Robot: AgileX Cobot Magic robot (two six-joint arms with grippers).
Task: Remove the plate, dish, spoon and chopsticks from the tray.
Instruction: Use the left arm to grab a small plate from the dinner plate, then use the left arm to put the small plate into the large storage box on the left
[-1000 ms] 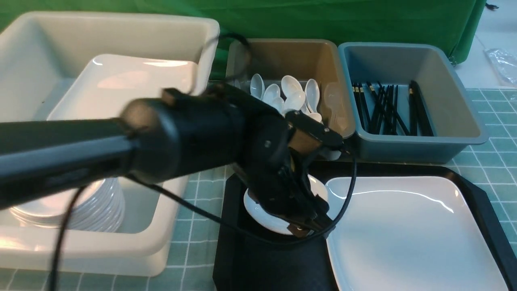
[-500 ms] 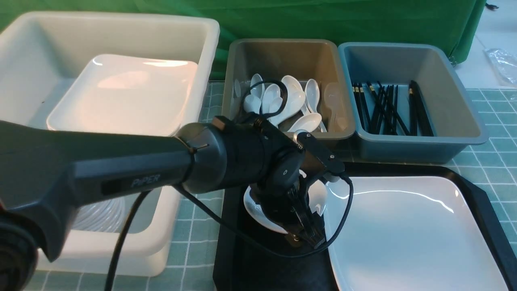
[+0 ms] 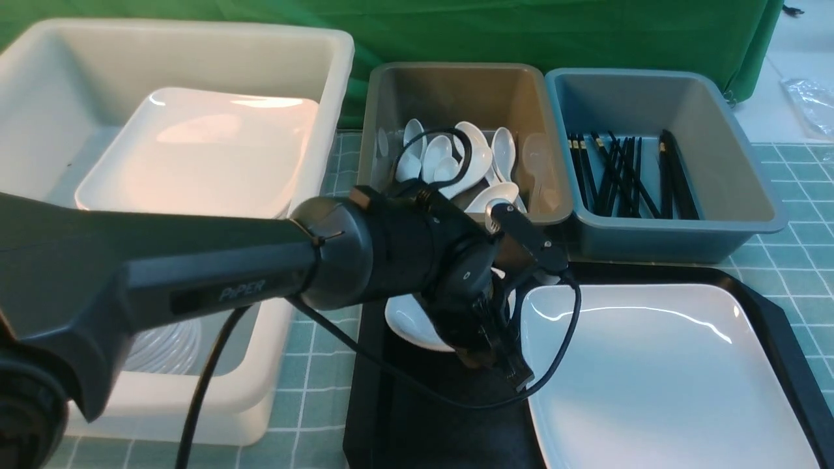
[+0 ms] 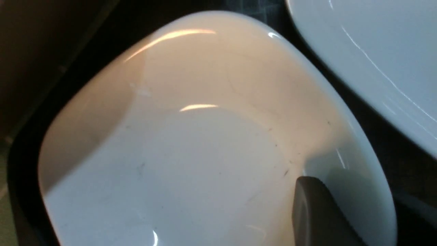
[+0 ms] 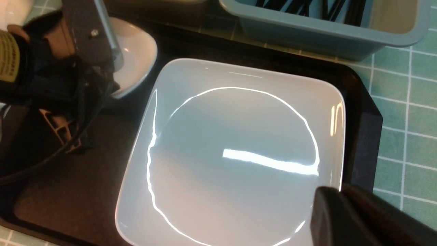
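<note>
The black tray (image 3: 417, 417) holds a small white dish (image 3: 407, 322) at its far left and the large white plate (image 3: 651, 378) on its right. My left gripper (image 3: 502, 365) is still closing on the dish's rim beside the plate, one finger (image 4: 314, 212) lying inside the dish (image 4: 191, 153). My right gripper (image 5: 338, 193) is out of the front view; in the right wrist view it is closed over the near right rim of the plate (image 5: 235, 150). No spoon or chopsticks show on the tray.
A white tub (image 3: 78, 78) on the left holds large plates and a stack of dishes (image 3: 156, 339). Behind the tray, a grey bin (image 3: 456, 85) holds several white spoons and a blue bin (image 3: 736, 163) holds several black chopsticks. Green checked cloth surrounds them.
My left arm has swung down and right onto the dish. The dish has shifted slightly left and up. The plate has not moved.
</note>
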